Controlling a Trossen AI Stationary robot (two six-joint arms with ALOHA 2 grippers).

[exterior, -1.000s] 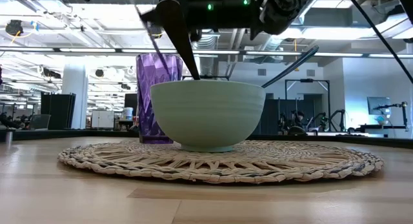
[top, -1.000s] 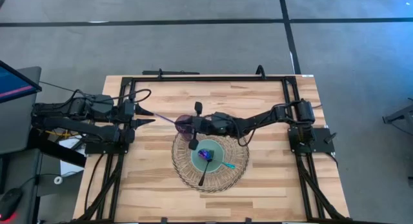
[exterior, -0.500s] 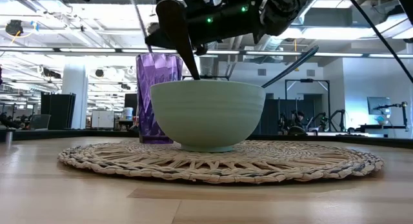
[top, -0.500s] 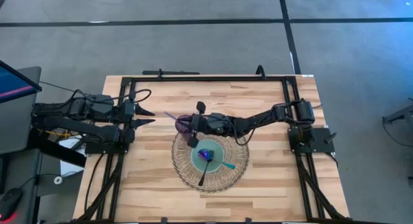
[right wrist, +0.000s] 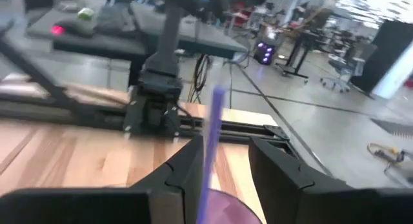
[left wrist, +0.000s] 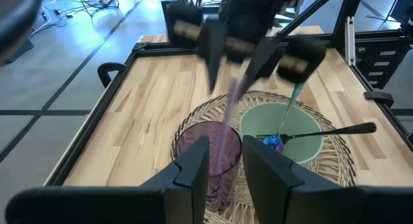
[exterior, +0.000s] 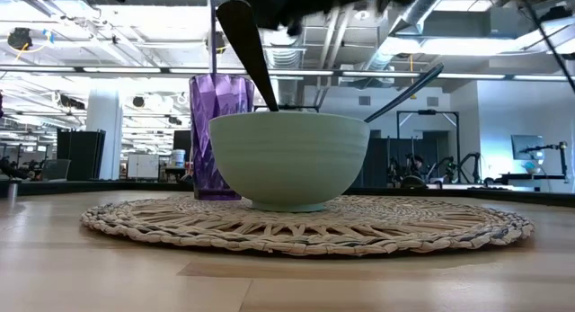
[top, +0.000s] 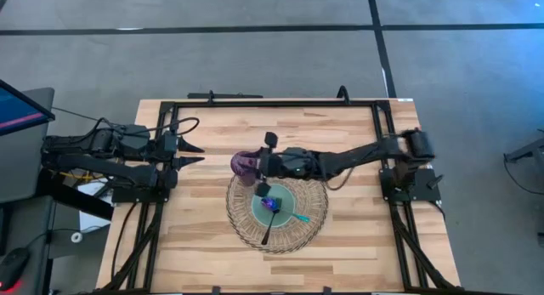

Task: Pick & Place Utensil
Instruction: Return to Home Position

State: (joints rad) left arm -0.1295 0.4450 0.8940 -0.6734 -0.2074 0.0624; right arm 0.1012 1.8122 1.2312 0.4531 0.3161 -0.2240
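Note:
A purple utensil (right wrist: 216, 121) stands upright in the purple cup (top: 244, 165), its thin handle (exterior: 213, 33) rising above the rim. My right gripper (right wrist: 229, 179) is above the cup (left wrist: 206, 146), open, with a finger on either side of the handle. The cup stands on the woven mat (top: 310, 227) beside a pale green bowl (top: 286, 195). The bowl (exterior: 287, 159) holds a black utensil (exterior: 247, 42), a teal one (left wrist: 293, 101) and a small blue thing (left wrist: 274, 143). My left gripper (top: 194, 154) waits open at the table's left. My right gripper comes at the purple utensil's handle (right wrist: 213, 140) from the right, nearly level, its fingers apart around it. The handle shows close against one finger (right wrist: 187, 179). I cannot tell whether that finger touches it. The utensil stands in the cup.
The black utensil's handle (top: 265, 235) sticks out over the bowl's near rim onto the mat. A black frame (top: 280, 102) runs along the table's far, left and right sides. Bare wood (top: 195, 235) lies left of and in front of the mat.
My right gripper has swung the purple utensil from slanting toward the table's left to upright in the cup. It has then opened and risen a little. The utensil now stands in the cup. Cup, bowl and mat have stayed put.

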